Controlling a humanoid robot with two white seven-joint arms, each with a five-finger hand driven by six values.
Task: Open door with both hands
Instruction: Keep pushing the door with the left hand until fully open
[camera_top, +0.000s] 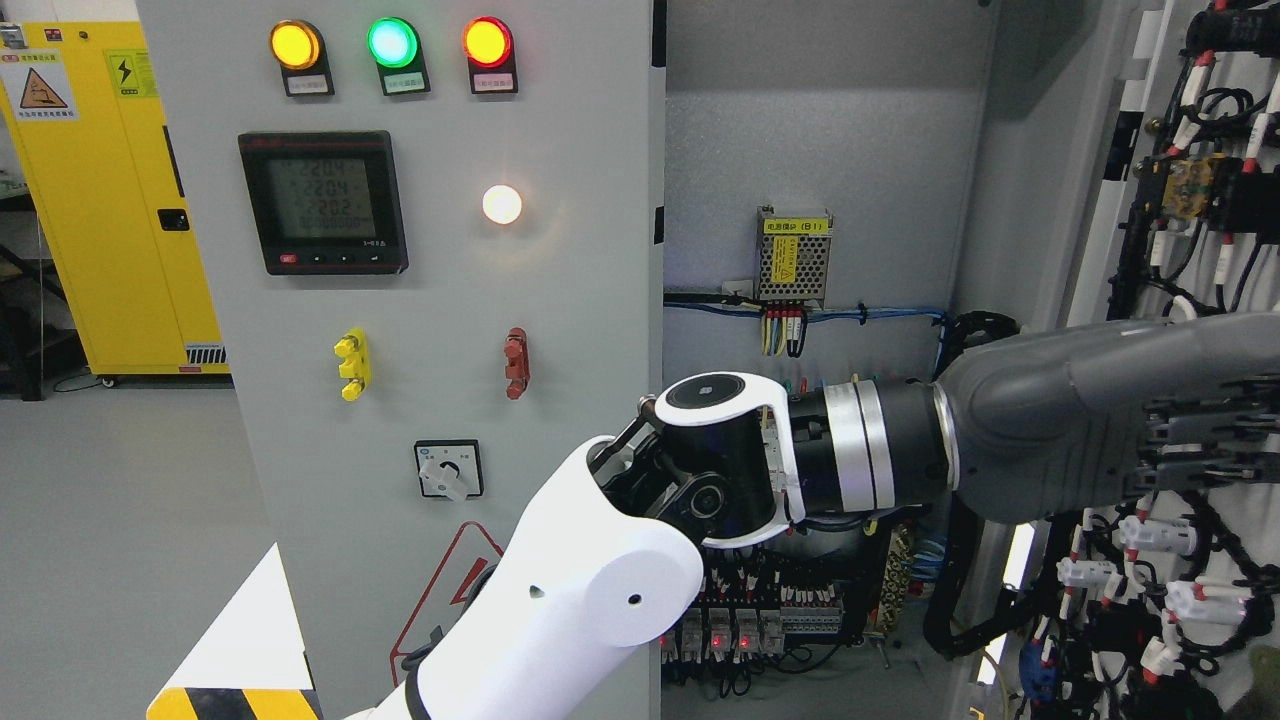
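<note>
Across the open cabinet interior (820, 180), the left arm reaches from the lower left, its grey hand (1120, 420) laid with fingers (1200, 440) extended flat against the swung-open right door (1200, 250), gripping nothing. Wiring on that door's inner face is partly covered by the hand. Left of the interior stands the closed panel door (450, 300) with indicator lamps (392, 42).
</note>
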